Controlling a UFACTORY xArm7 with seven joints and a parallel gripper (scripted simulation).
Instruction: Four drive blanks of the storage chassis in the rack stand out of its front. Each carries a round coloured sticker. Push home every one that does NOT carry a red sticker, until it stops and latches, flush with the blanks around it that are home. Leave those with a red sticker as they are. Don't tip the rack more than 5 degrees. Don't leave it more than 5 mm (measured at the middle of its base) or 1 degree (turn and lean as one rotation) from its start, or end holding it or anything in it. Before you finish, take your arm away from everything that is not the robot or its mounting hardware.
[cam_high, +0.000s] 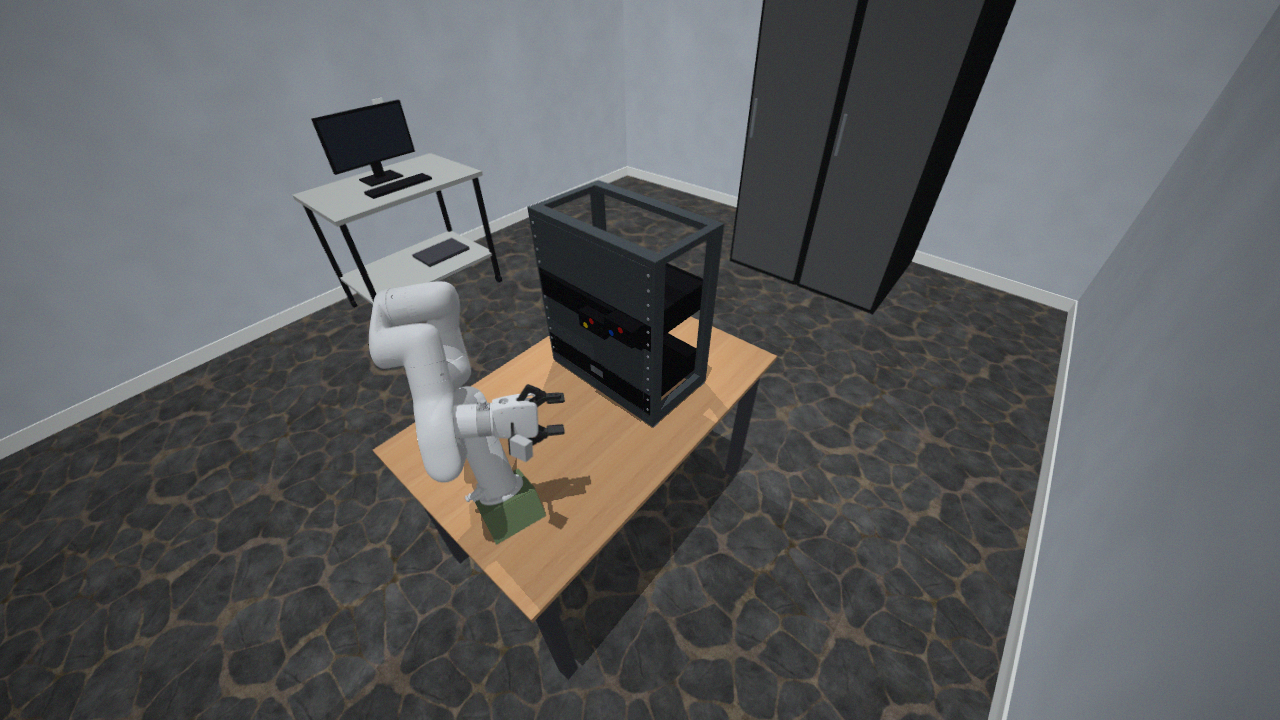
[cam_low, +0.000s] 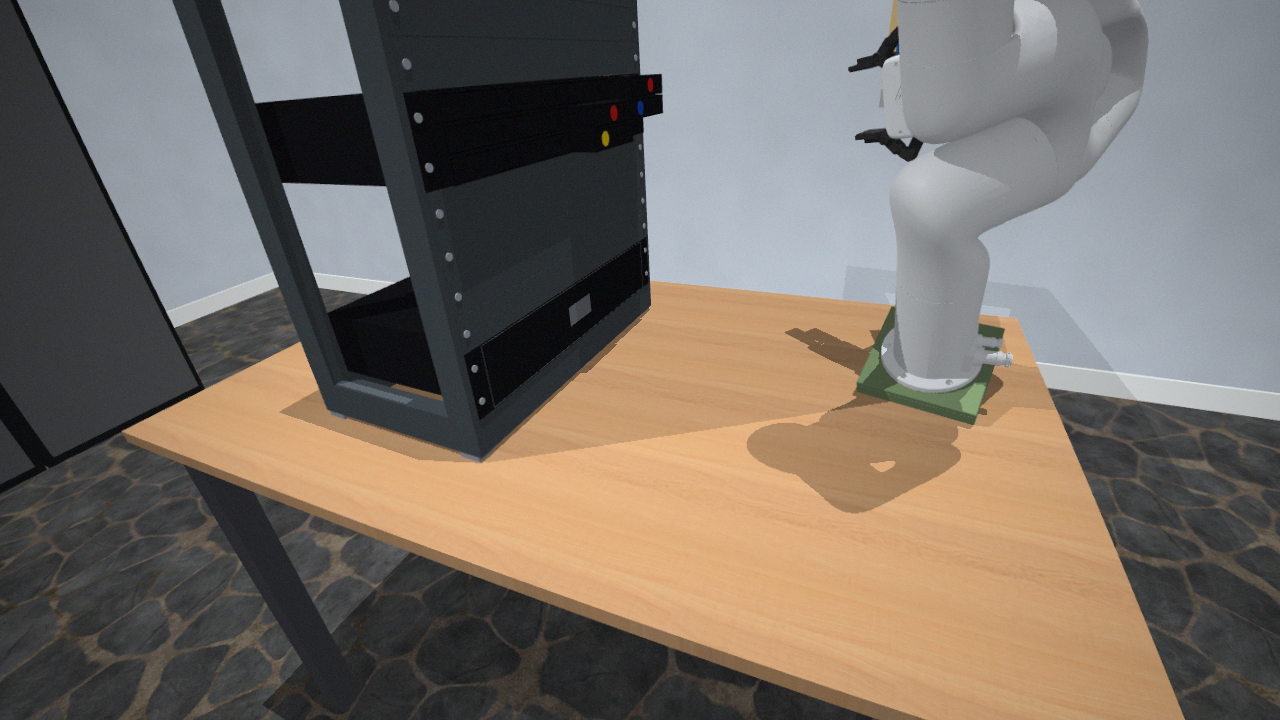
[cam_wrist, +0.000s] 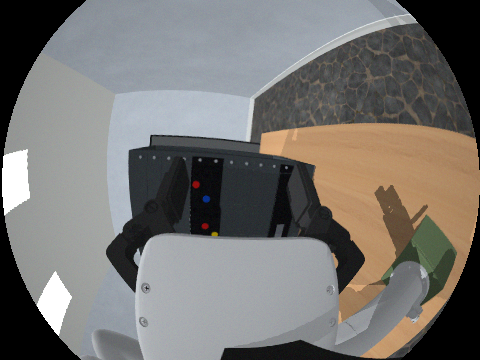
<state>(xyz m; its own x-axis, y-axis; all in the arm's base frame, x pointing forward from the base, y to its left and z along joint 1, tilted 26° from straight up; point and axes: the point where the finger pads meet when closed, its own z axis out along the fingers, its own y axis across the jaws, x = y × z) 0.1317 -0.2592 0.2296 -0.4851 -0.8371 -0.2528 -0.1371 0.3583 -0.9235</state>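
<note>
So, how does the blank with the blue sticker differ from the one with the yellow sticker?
The blue sticker sits higher on the rack front than the yellow sticker. In the side view, the blue one's blank reaches further out than the yellow one's. Both stand proud of the front, untouched by the open gripper.

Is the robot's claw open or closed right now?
Open. The gripper has its two black fingers spread wide with nothing between them, well short of the rack.
</note>
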